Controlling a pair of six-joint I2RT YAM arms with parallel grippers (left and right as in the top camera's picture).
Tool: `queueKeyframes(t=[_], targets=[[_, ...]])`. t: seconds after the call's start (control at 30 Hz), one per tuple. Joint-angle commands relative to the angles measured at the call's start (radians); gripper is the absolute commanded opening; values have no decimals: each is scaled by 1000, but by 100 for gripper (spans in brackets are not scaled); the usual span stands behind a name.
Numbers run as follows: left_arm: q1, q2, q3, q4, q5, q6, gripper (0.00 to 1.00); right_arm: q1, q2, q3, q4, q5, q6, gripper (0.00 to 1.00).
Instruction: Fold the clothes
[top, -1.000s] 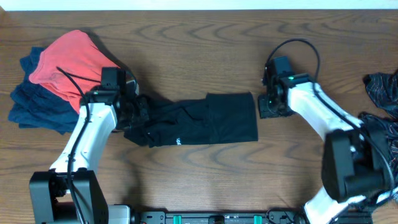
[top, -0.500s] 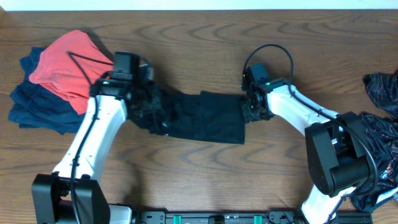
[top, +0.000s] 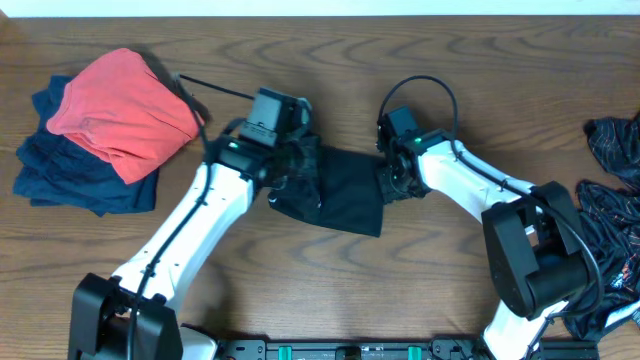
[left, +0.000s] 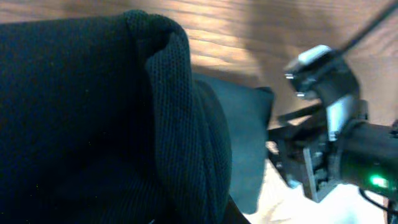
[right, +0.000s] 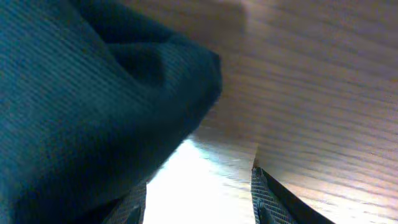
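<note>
A black garment (top: 345, 195) lies bunched and partly folded at the middle of the wooden table (top: 330, 60). My left gripper (top: 292, 170) holds its left end up above the table; its jaws are buried in the black cloth (left: 93, 124), which fills the left half of the left wrist view. My right gripper (top: 388, 182) is at the garment's right edge. In the right wrist view its fingers (right: 196, 199) are apart, with the cloth edge (right: 81, 93) against the left finger and bare wood between them. The right arm also shows in the left wrist view (left: 323, 143).
A red garment (top: 120, 105) lies on a stack of navy clothes (top: 70, 175) at the far left. A heap of dark patterned clothes (top: 610, 140) sits at the right edge.
My left gripper has carried the garment's left end rightward over the rest, shortening it. My right gripper has moved left with the garment's right edge.
</note>
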Motion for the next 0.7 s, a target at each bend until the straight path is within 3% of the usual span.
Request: queueKeyframes(t=[0.0,0.57,0.67], targets=[[-41,3,24,8,-39,-39,6,38,10,5,0,-21,24,53],[-145,96,24,34,-39,-39,7,64,10,5,-1,-21,45,54],[-160,96,24,42,-39,-39,22,64,10,5,-1,-21,46,54]])
